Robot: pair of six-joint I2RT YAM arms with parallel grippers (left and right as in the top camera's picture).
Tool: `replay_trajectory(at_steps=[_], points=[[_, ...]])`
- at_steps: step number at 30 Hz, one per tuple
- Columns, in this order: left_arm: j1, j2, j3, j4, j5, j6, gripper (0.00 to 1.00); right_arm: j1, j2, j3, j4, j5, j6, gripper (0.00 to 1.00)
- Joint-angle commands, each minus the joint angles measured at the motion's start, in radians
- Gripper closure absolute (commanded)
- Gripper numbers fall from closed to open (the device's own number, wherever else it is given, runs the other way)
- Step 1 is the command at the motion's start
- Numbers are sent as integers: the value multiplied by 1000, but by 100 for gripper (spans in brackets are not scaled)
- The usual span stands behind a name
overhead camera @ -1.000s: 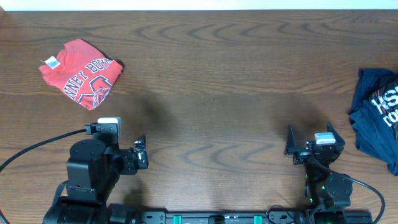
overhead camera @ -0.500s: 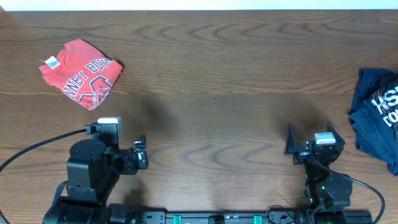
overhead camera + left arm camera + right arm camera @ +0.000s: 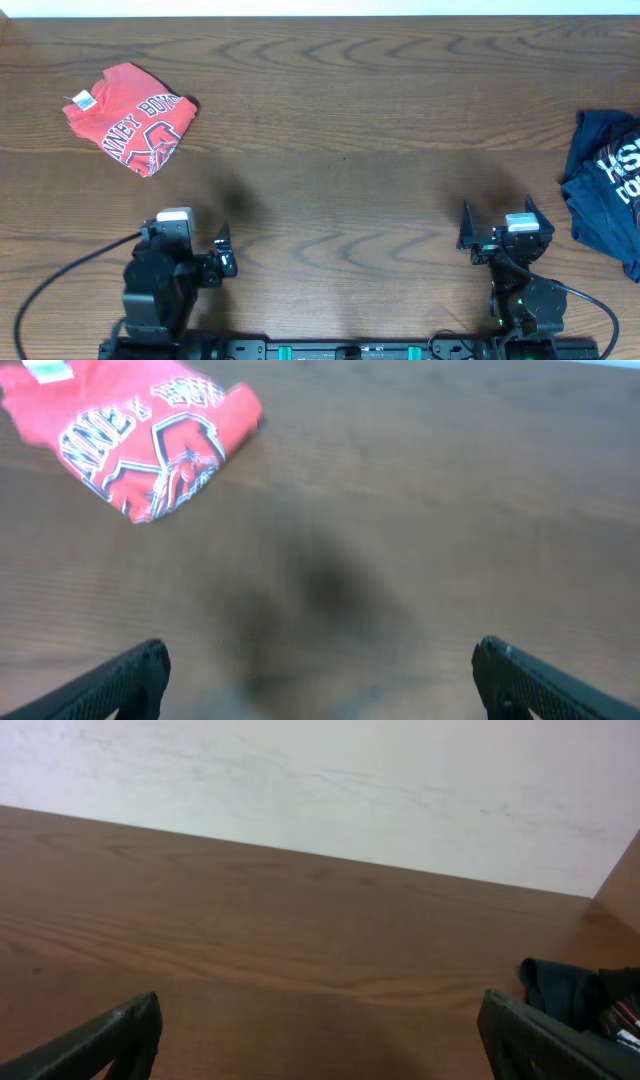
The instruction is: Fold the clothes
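The red-orange T-shirt [image 3: 130, 117] lies folded into a small bundle at the far left of the table, its grey-white lettering facing up and its white neck tag at the left corner. It also shows at the top left of the left wrist view [image 3: 140, 440]. My left gripper [image 3: 180, 234] is open and empty near the front edge, well short of the shirt; its fingertips frame bare table [image 3: 320, 665]. My right gripper [image 3: 497, 228] is open and empty at the front right, over bare wood [image 3: 320, 1020].
A dark navy shirt [image 3: 605, 190] with white lettering lies crumpled at the right table edge, also at the right of the right wrist view [image 3: 580, 995]. The wooden table [image 3: 340, 120] ends at a white wall [image 3: 320, 790].
The left arm has turned and dropped slightly lower. The right arm and both shirts have not moved.
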Motion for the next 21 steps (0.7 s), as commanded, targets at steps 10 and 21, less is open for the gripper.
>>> replay_trajectory(at_steps=[10,21], points=[[74,-274,-398,525,-12,9,2,-5,-6,-1,-5,-7,-10,1],[100,-276,-476,591,-11,9,2,-5,-6,-1,-5,-7,-11,1]])
